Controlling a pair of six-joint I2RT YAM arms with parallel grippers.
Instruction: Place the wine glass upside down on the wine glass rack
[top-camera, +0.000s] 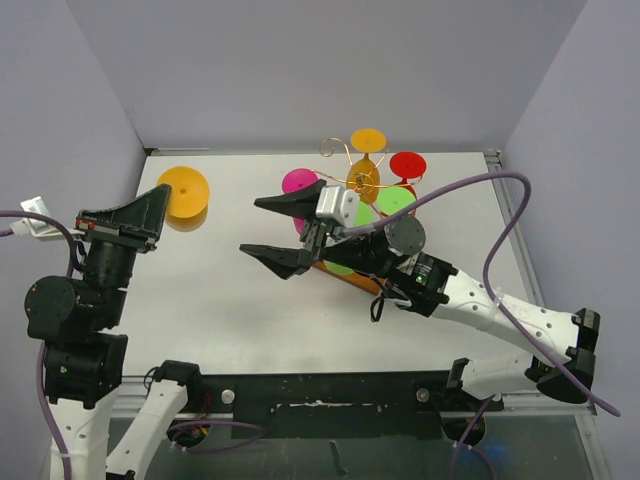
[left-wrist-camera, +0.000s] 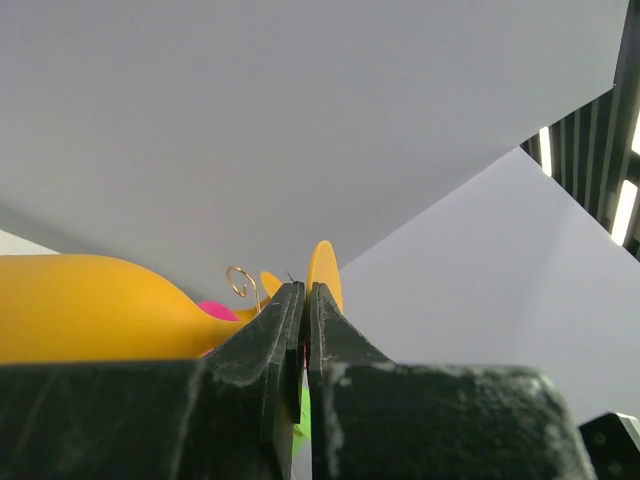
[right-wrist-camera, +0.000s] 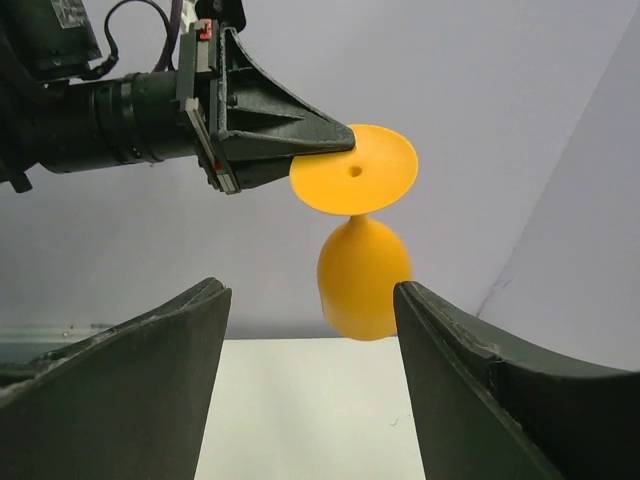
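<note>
Over a white table (top-camera: 230, 300), left pincer (right-wrist-camera: 340, 140) pinches the orange wine glass (right-wrist-camera: 362, 270) by its disc; right pincer (top-camera: 250, 226) gapes.

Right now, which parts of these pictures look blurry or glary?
Left wrist view: the orange glass is a soft blur up close, and ceiling lights glare at the right edge. Right wrist view: that glass is sharp, while the right gripper's dark fingers show little detail. Top view: even, soft light, no glare on the table.
</note>
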